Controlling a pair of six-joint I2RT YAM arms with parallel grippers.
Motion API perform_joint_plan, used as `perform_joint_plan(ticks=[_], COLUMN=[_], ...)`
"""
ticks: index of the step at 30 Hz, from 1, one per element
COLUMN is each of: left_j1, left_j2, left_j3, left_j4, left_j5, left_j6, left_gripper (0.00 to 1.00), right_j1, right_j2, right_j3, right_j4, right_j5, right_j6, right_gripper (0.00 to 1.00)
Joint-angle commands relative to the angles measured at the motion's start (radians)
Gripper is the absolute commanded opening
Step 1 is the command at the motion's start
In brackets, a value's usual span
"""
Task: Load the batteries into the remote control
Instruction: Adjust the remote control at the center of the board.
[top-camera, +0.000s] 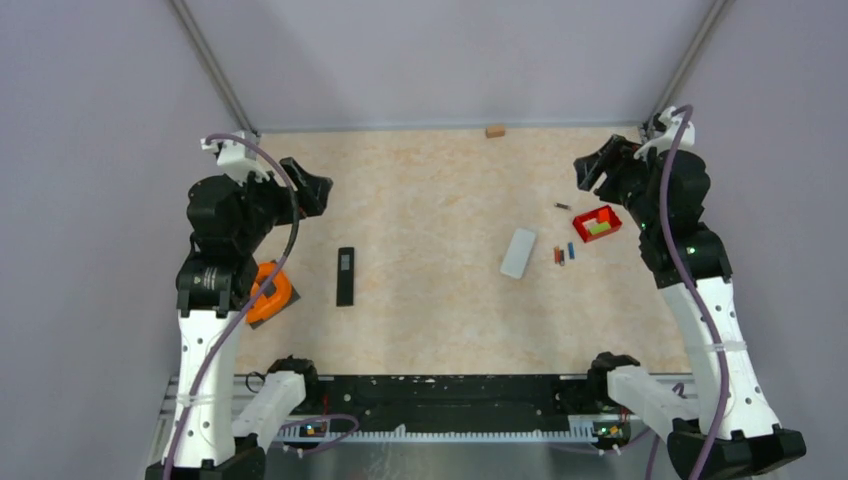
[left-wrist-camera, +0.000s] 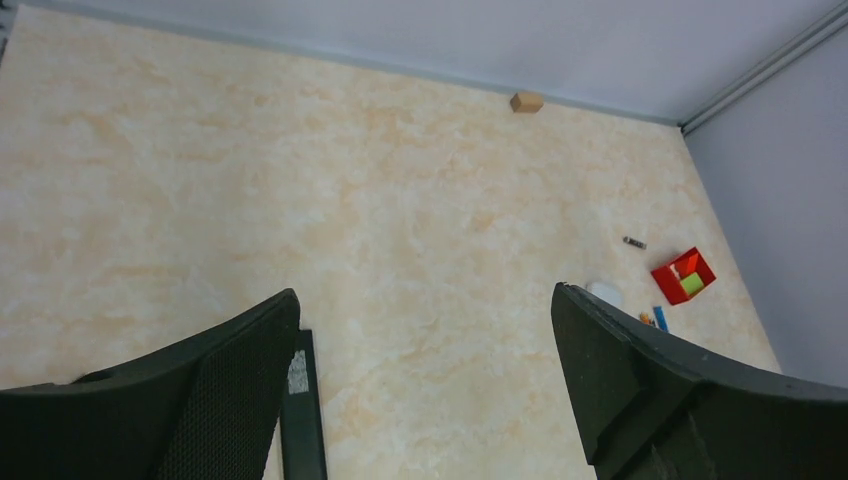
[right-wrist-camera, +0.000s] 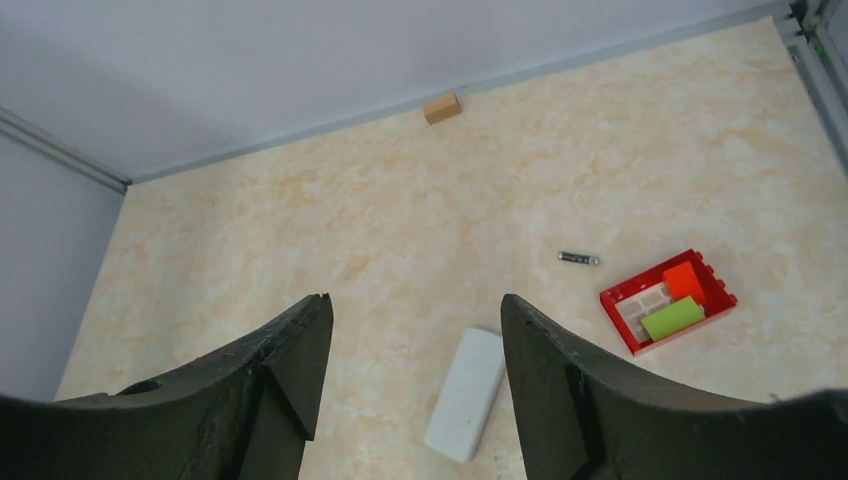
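The table (top-camera: 430, 180) is showing a cream marble pattern with pale orange veining. A black remote (top-camera: 345, 276) is lying toward its left edge and a white remote (top-camera: 518, 252) toward its right. The batteries (top-camera: 558, 255) are showing red, blue and dark, and 1 more dark battery (top-camera: 562, 206) is lying nearer the far edge. The red tray (right-wrist-camera: 618, 323) is holding 1 yellow-green block (right-wrist-camera: 671, 317) and 1 orange-red block (right-wrist-camera: 685, 280). A tan block (top-camera: 494, 131) is sitting at the far edge. The left gripper (left-wrist-camera: 424, 289) and right gripper (right-wrist-camera: 415, 297) are showing matte black.
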Motion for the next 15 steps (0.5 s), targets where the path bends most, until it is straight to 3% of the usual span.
perform_joint_plan(ticks=[1, 5, 9, 12, 15], left_j1=[0.005, 0.005, 0.004, 0.005, 0.005], left_j2=[-0.009, -0.002, 0.004, 0.03, 0.061], left_j3=[-0.07, -0.209, -0.447, -0.544, -0.572], left_j4=[0.045, 0.108, 0.401, 0.469, 0.394], left_j5=[0.012, 0.073, 0.208, 0.153, 0.05], left_j6=[-0.038, -0.114, -0.222, -0.283, -0.288], left_gripper=[0.99, 0.99, 0.99, 0.99, 0.99], right_j1=[-0.008, -0.009, -0.009, -0.009, -0.009], right_j2=[-0.09, -0.144, -0.129, -0.105, -0.087], right_j3=[-0.147, -0.286, -0.355, -0.381, -0.406], right_j4=[0.215, 0.353, 0.388, 0.381, 0.384], right_j5=[0.009, -0.087, -0.166, -0.182, -0.203], right_j6=[0.029, 0.048, 0.084, 0.103, 0.116], right_gripper=[0.67, 0.69, 0.7, 0.7, 0.7])
